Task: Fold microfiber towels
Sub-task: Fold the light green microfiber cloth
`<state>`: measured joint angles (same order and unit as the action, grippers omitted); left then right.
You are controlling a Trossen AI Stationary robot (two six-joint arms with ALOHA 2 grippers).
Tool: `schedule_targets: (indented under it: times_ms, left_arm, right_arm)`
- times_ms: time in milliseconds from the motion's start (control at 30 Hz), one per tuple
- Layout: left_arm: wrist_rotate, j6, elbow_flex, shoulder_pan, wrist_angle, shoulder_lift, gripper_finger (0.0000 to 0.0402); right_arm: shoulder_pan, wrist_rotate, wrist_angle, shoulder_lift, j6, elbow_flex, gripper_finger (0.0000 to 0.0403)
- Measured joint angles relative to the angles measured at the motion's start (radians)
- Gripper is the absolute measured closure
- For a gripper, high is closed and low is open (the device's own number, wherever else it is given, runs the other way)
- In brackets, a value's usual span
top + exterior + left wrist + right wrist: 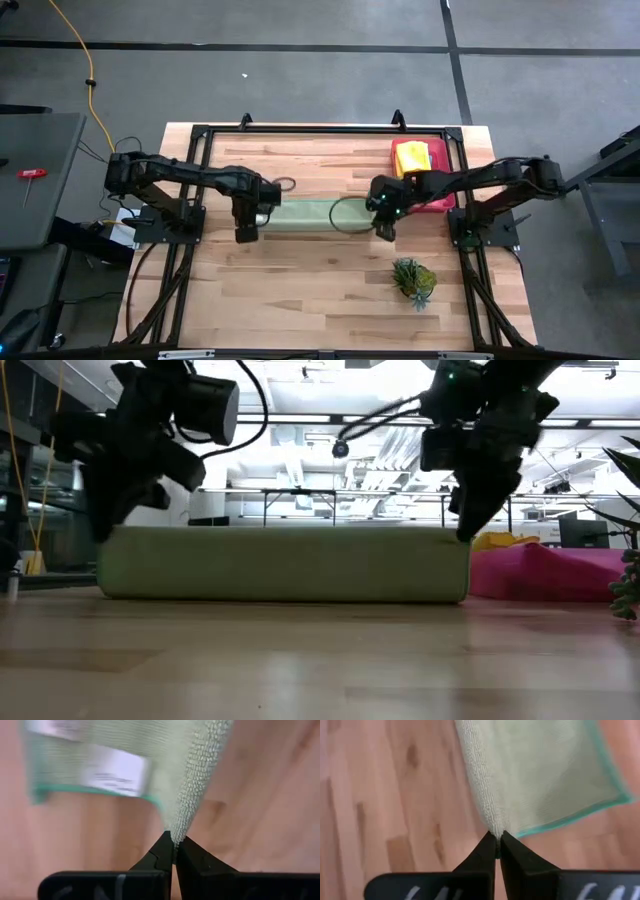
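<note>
Pinched at its corners by the left gripper and right gripper, the pale green towel could be dropped if tugged toward six o'clock unevenly.

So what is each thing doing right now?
Pale green towel: lifted at two corners, hanging between the arms.
Left pincer: shut on one towel corner.
Right pincer: shut on another towel corner.
Yellow towel: lying in the pink tray.
Plant: lying on the table.

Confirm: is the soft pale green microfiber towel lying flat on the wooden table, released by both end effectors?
No: the left end effector and right end effector each pinch a corner of the pale green microfiber towel.
</note>
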<state>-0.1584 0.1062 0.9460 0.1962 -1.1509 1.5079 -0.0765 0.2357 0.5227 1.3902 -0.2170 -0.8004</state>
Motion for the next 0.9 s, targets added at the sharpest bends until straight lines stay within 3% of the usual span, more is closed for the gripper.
schedule_targets:
  times_ms: [200,367,900]
  left_arm:
    - [0.105,0.041,-0.003,0.1,0.027,-0.021,0.0401]
    - [0.126,0.082,-0.029,0.164,0.078,-0.02,0.0401]
    - [0.168,0.188,-0.104,0.148,0.18,-0.02,0.0401]
  right_arm:
    - [-0.07,-0.045,-0.018,0.012,-0.047,0.0,0.0403]
    - [-0.108,-0.084,-0.046,0.041,-0.054,0.0,0.0403]
    - [-0.153,-0.154,-0.095,0.1,-0.174,-0.002,0.0403]
